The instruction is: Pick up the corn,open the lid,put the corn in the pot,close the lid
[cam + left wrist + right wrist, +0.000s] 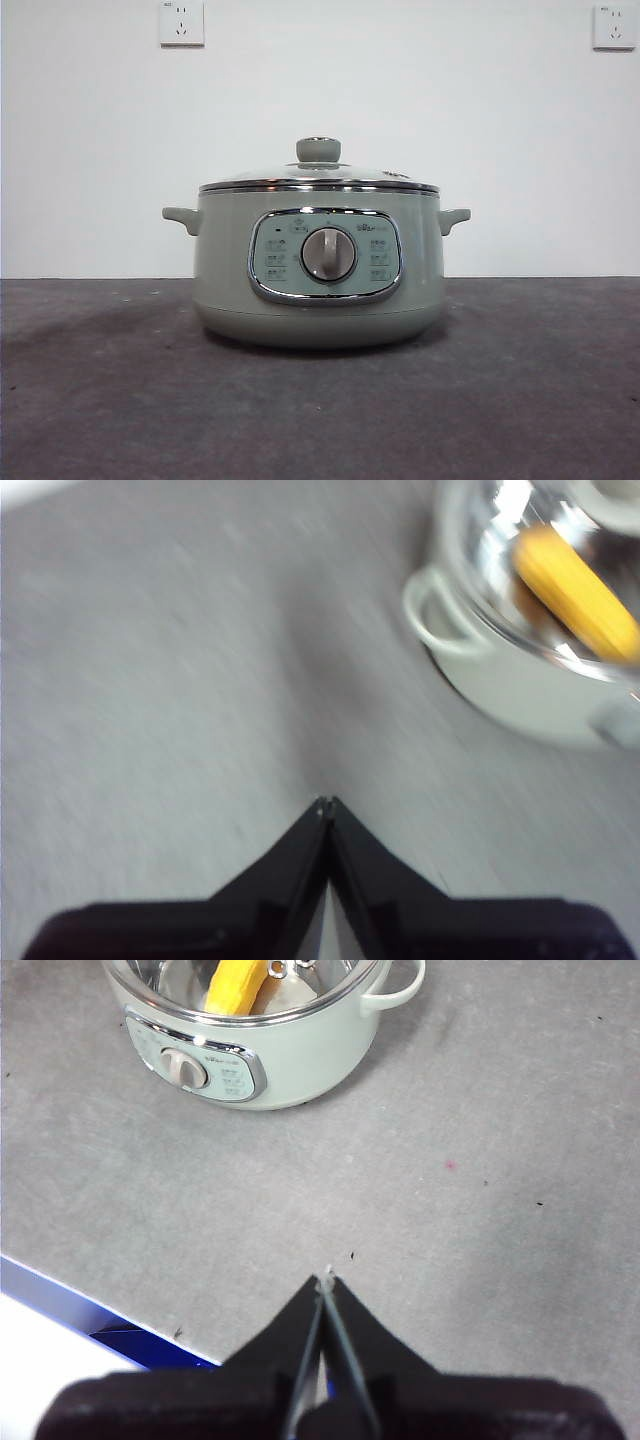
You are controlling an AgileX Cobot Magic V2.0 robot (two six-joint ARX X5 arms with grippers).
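The pale green pot [320, 265] stands in the middle of the grey table. The glass lid [318, 177] with its green knob sits closed on it. The yellow corn [575, 588] lies inside the pot and shows through the glass; it also shows in the right wrist view [237, 985]. My left gripper [326, 803] is shut and empty over bare table, away from the pot [520, 670] on its handle side. My right gripper [326, 1281] is shut and empty, well back from the pot's [265, 1045] control panel. Neither arm shows in the front view.
The grey table top [120, 390] spreads around the pot. Its front edge, with a blue strip [60, 1295], shows near my right gripper. Two wall sockets [181, 22] hang on the white wall behind.
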